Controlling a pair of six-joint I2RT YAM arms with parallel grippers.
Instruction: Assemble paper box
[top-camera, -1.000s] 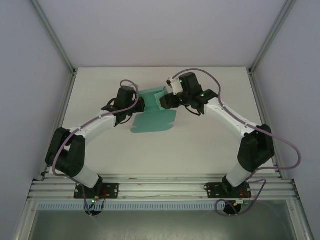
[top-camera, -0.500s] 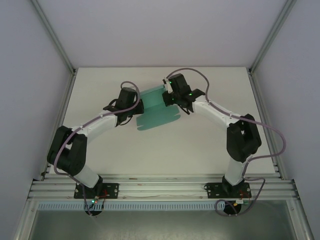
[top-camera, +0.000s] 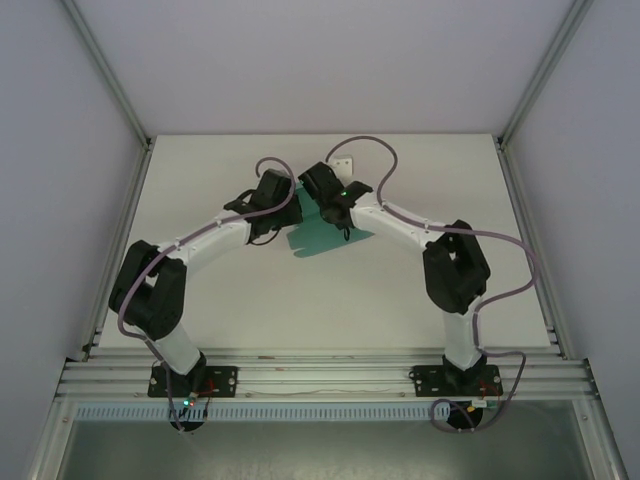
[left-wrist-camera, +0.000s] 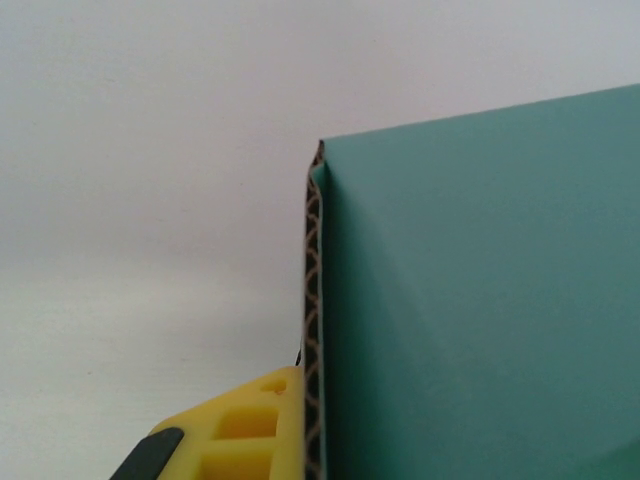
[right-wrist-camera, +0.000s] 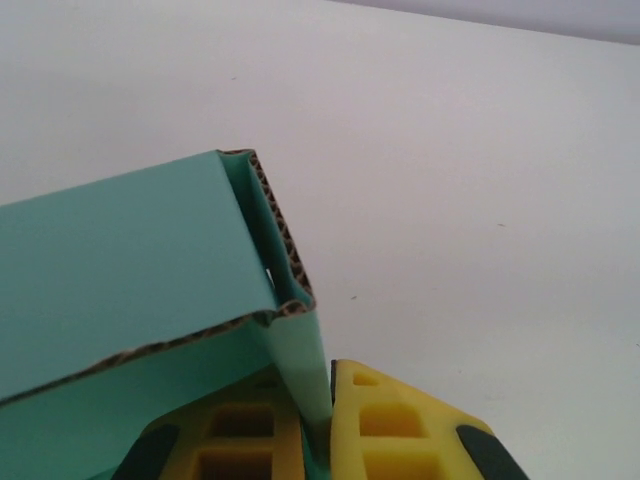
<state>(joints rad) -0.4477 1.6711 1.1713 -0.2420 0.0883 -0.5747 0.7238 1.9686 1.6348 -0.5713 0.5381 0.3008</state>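
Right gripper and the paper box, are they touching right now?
Touching. The right wrist view shows a flap of the paper box pinched between the right gripper's two yellow fingers.

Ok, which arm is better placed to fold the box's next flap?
Right, probably: the right tool grips a flap of the box; the left tool has one finger beside an edge.

Soft, even light from overhead fills the enclosure (top-camera: 320, 60), leaving the white table (top-camera: 200, 180) bright and free of glare, with only faint shadows beneath the arms (top-camera: 215, 235). In the wrist views the teal paper box (left-wrist-camera: 480, 300) stands crisp at its corrugated edge; the tabletop behind it fades to featureless grey-white.
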